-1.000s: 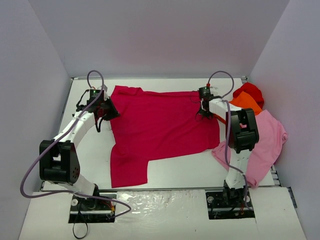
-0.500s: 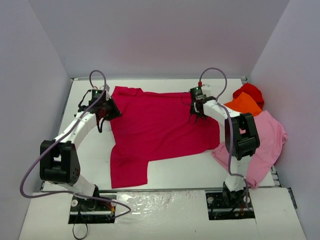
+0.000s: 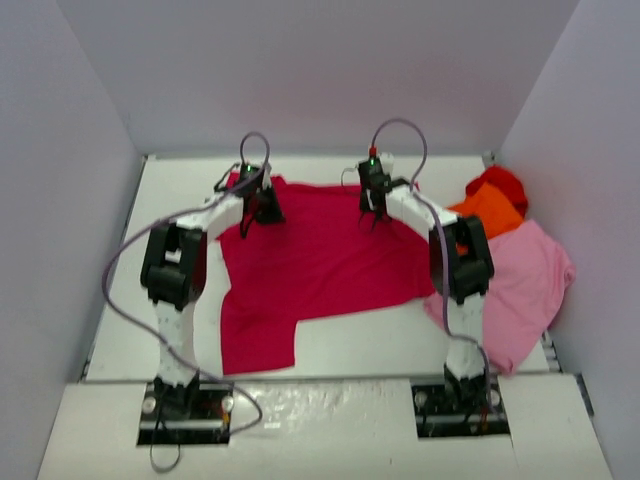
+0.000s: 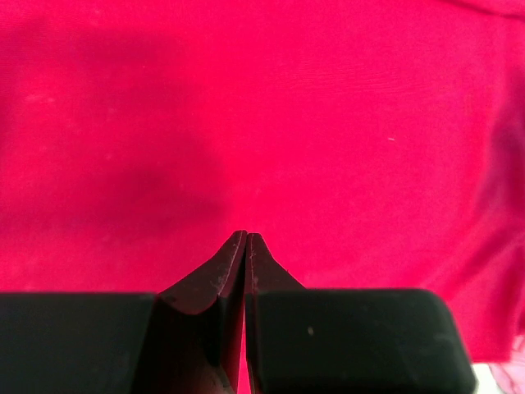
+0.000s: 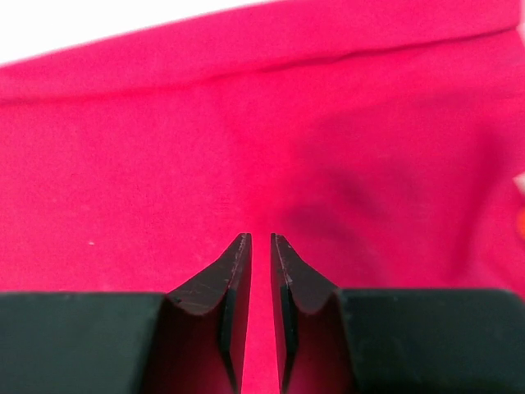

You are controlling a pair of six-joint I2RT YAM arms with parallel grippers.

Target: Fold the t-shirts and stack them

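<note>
Crimson cloth fills the middle of the table (image 3: 380, 345) in the top view. The crimson-magenta shirt (image 3: 320, 260) lies spread flat, its long span running left to right, with one flap reaching toward the near edge on the left. I cannot tell which end is the collar. The left gripper (image 3: 262, 212) and right gripper (image 3: 372, 215) both sit over its far edge, and the light pink shirt (image 3: 530, 290), orange shirt (image 3: 490, 205) and bright red shirt (image 3: 500, 182) are heaped at the right.

In the left wrist view, the claw (image 4: 247, 236) is pressed closed tip to tip above smooth cloth (image 4: 262, 123), with nothing visibly pinched.

In the right wrist view, the claw (image 5: 261, 238) stands a narrow slit apart, with crimson showing through, near the far hem (image 5: 262, 148).

I judge the first fold is being set up. Next I need both claws pinching that far edge evenly, then drawing it toward me.
</note>
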